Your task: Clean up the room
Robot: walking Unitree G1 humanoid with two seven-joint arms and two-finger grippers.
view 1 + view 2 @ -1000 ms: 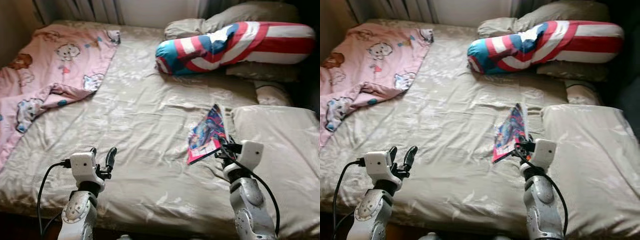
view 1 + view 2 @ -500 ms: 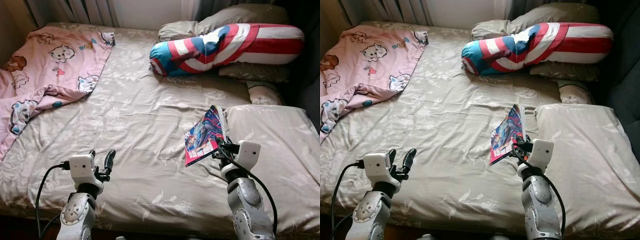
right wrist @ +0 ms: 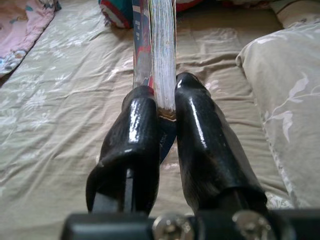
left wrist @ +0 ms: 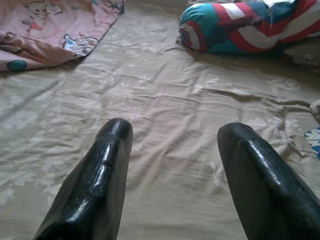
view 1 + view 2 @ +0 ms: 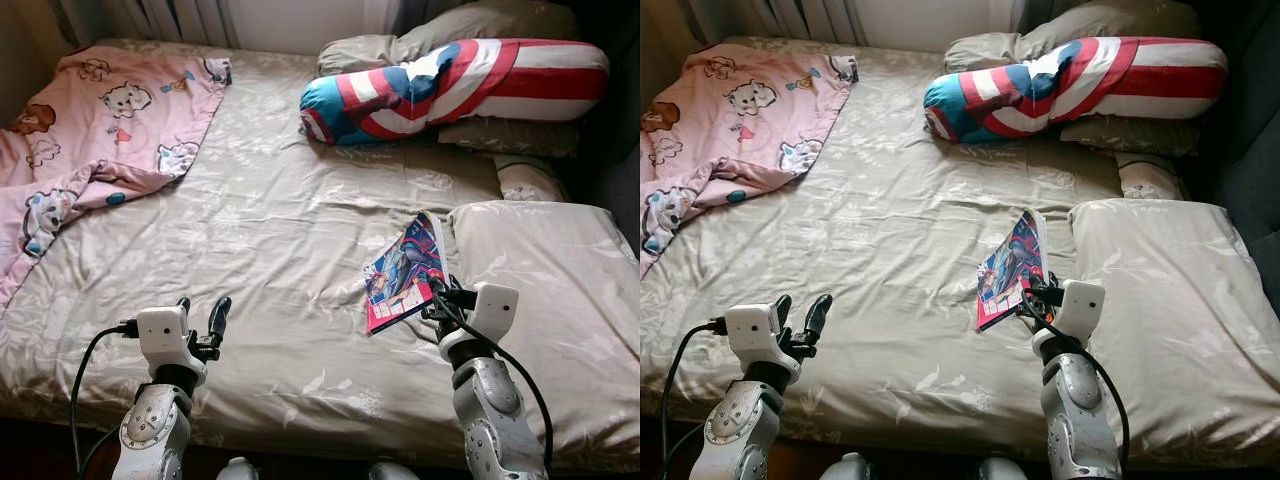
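a home bedroom: beige-sheeted bed, pillows, pink cartoon blanket, striped bolster

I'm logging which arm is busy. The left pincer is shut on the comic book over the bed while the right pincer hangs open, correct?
The arms are swapped. The right wrist view shows the right pincer shut on the comic book, clamped at its edge. The left wrist view shows the left pincer open, with only the bed sheet between its fingers.

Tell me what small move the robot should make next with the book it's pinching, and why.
Probably lift it straight up: the right end effector is shut on the comic book, its lower edge near the bed sheet. The left end effector hangs open, holding nothing.
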